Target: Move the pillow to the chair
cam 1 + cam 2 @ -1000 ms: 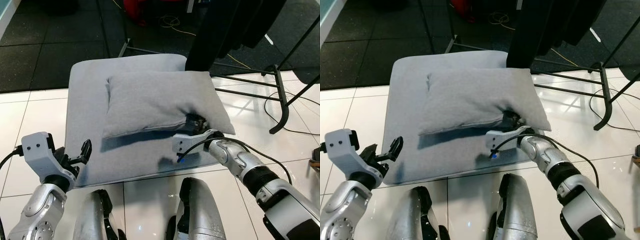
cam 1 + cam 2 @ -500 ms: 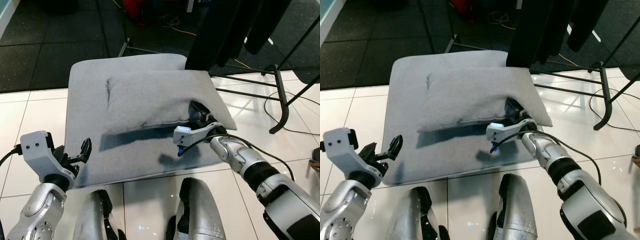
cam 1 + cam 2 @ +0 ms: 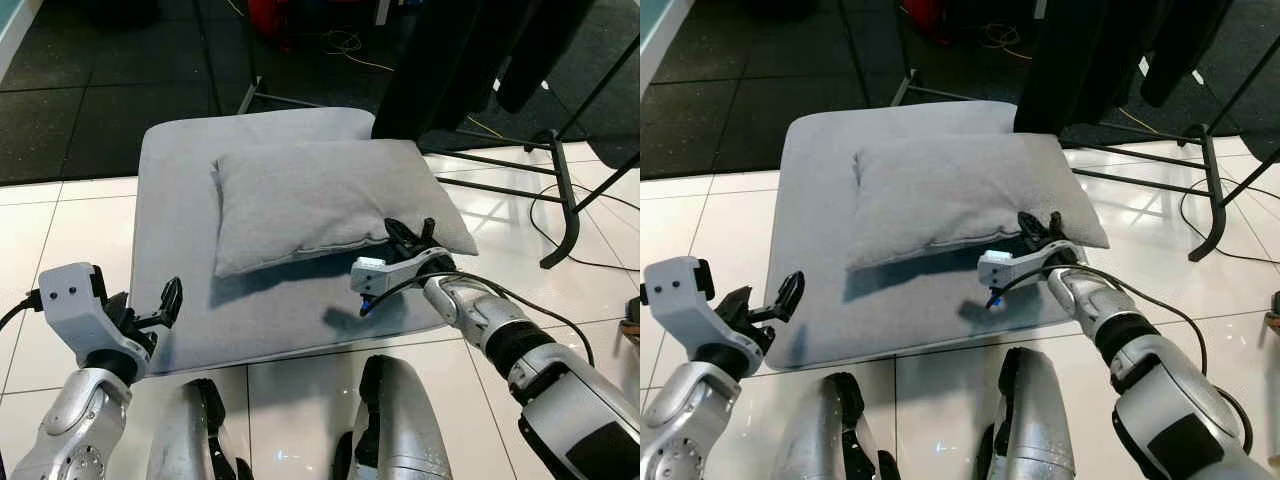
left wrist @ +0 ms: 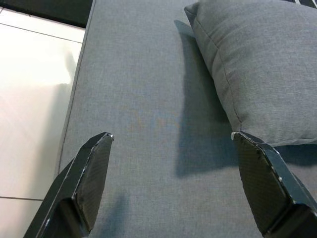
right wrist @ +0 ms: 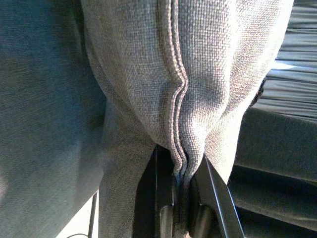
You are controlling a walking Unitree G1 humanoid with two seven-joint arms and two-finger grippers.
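White floor tiles meet dark matting around one grey chair seat, where one grey pillow lies on the cushion. By the look of it, the pillow was already on the chair and some more moving remains. One right gripper pinches the pillow's seamed near edge between its black fingers. One left gripper, fingers spread and holding nothing, hovers over the seat's near-left corner. One dark metal stand rises beyond the seat.

Pillow seam between the right end effector fingers, their tips buried in fabric
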